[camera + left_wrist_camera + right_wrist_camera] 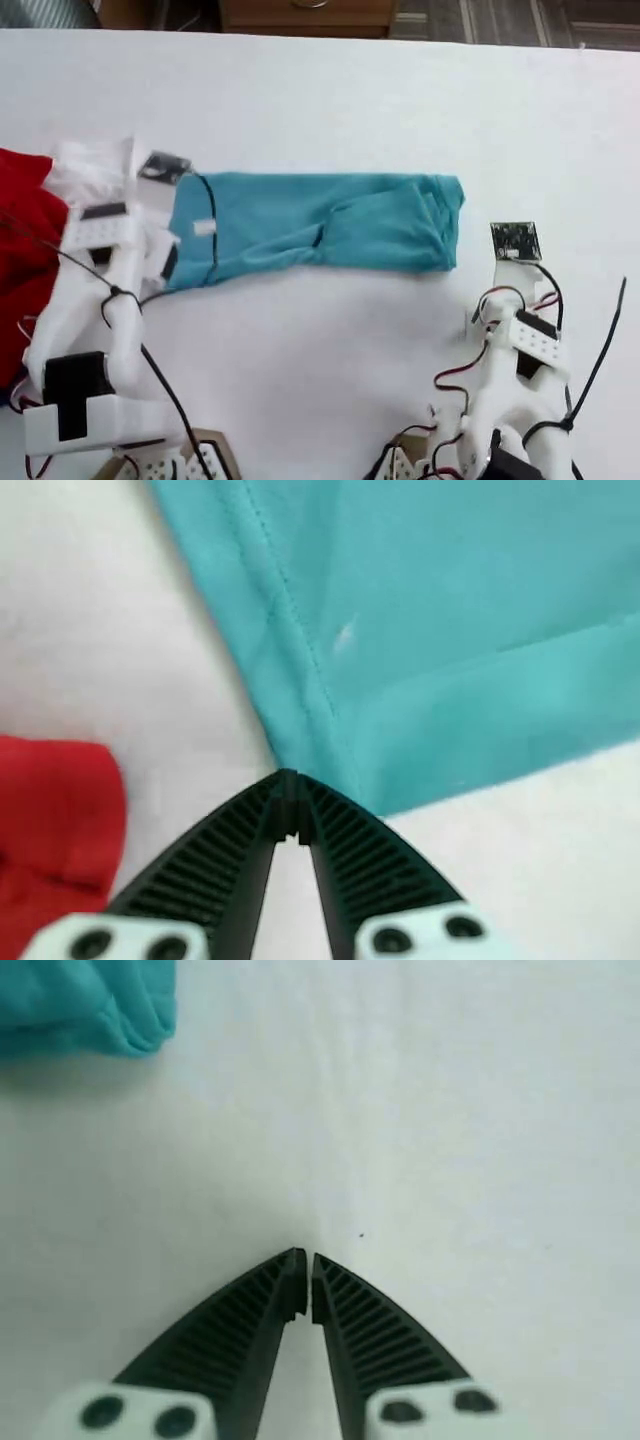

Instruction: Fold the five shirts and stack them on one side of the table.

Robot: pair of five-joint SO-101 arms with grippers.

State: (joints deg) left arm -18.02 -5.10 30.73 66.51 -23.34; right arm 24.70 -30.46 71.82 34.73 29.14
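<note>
A teal shirt (320,230), folded into a long strip, lies across the middle of the white table (350,110). In the left wrist view its hemmed corner (330,730) runs right into the tips of my left gripper (288,785), which is shut on that corner. From above, this gripper (168,262) sits at the strip's near left end. My right gripper (305,1265) is shut with nothing in it, low over bare table. It (512,255) stands just right of the shirt's bunched right end (90,1010).
A red shirt (25,260) lies heaped at the table's left edge, close beside the left arm, and shows again as red cloth (50,820). A white garment (85,165) lies behind it. Wooden furniture stands beyond the far edge.
</note>
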